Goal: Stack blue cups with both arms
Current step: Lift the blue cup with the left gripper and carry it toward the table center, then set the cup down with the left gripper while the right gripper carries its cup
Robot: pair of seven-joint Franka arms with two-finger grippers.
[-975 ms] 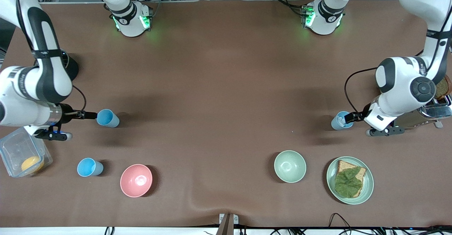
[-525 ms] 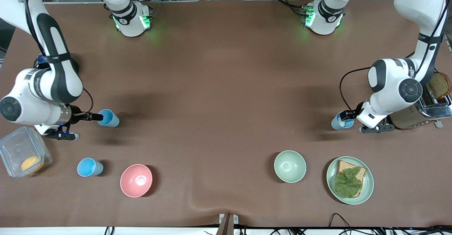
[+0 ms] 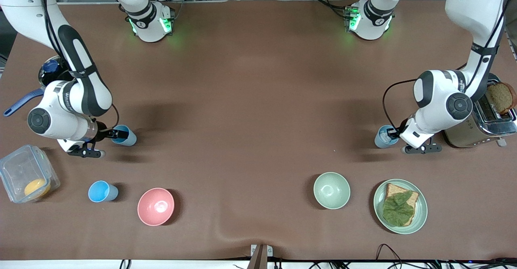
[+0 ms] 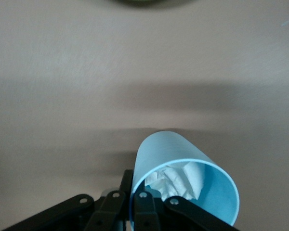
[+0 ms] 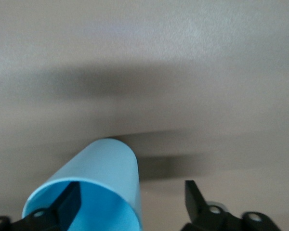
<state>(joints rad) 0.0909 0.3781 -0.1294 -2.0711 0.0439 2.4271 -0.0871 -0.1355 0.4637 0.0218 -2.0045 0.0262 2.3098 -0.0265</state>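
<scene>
Three blue cups show in the front view. One blue cup (image 3: 126,136) stands toward the right arm's end. My right gripper (image 3: 113,133) is at its rim, open, with one finger (image 5: 70,201) inside the cup (image 5: 106,166) and the other (image 5: 192,192) outside, apart from the wall. A second blue cup (image 3: 383,137) is toward the left arm's end, with crumpled white paper (image 4: 176,179) inside. My left gripper (image 3: 392,132) is shut on this cup's (image 4: 168,151) wall, one finger in and one out (image 4: 133,189). A third blue cup (image 3: 102,191) stands nearer the front camera, beside the pink bowl.
A pink bowl (image 3: 156,206), a pale green bowl (image 3: 331,190) and a green plate (image 3: 420,216) with bread and lettuce lie nearer the front camera. A toaster (image 3: 480,127) stands by the left arm. A clear container (image 3: 16,168) and a dark pot (image 3: 50,69) are near the right arm.
Both arms swung in toward their cups. The right gripper's finger moved over the rim into its cup. The left gripper's cup shifted slightly toward the table's middle.
</scene>
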